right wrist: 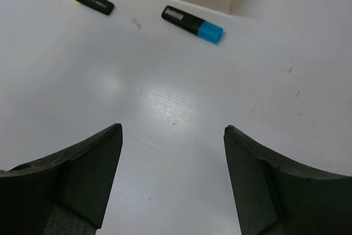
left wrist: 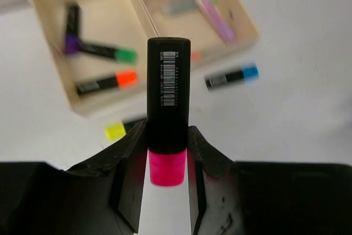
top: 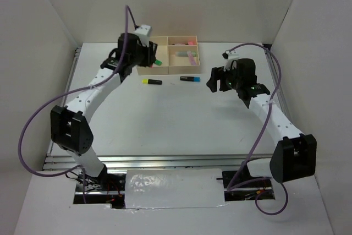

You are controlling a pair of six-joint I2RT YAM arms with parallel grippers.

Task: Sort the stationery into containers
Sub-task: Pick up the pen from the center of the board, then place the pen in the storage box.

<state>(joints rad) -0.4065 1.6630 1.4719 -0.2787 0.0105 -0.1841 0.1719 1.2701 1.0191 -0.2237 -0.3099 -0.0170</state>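
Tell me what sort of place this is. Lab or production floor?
Probably a lab test booth: plain white walls box in a white table, the left arm and right arm are bolted at its near edge, and a tray of markers looks staged.

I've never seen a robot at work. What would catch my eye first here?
The left gripper clamps a black pink-ended marker close by the beige tray at the far side of the table; several markers already lie in the tray. A yellow-ended marker and a blue-ended marker lie loose before the tray, and the right gripper hangs open near them.
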